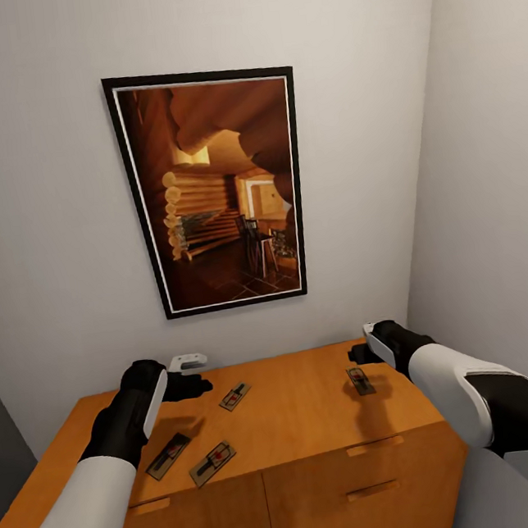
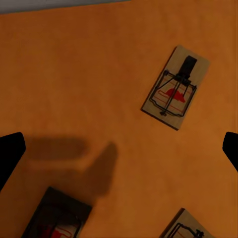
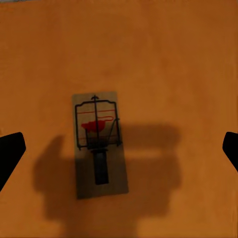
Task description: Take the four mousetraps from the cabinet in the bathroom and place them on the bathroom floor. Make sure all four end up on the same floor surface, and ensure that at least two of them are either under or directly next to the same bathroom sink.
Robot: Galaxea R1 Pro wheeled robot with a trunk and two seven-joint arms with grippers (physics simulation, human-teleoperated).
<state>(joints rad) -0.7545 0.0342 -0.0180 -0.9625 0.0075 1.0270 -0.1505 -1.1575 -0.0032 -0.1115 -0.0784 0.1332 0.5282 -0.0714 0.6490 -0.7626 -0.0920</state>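
White walls meet in a corner behind the cabinet (image 1: 299, 412), whose orange-brown top carries all four mousetraps; a framed picture (image 1: 213, 189) of a log interior hangs above it. From the head view, three traps lie toward the left half of the top: one further back (image 1: 235, 396), one nearer the front edge (image 1: 169, 456), and one just beside that at the front (image 1: 212, 463). The fourth trap (image 1: 361, 381) lies apart on the right half. The left gripper (image 1: 198, 384) hangs over the back left of the top. The right gripper (image 1: 359, 355) hangs at the back right, just behind the fourth trap. Neither touches a trap.

Left wrist view: the two dark fingertips (image 2: 10, 153) stand wide apart at the frame edges with nothing between them. One whole trap (image 2: 175, 87) lies flat on the wood; two others are cut off by the frame edge, one in shadow (image 2: 55, 217), one lit (image 2: 188, 226).

Right wrist view: fingertips (image 3: 9, 153) wide apart, nothing held. A single trap (image 3: 99, 144) lies flat below, between them, partly under the gripper's shadow.
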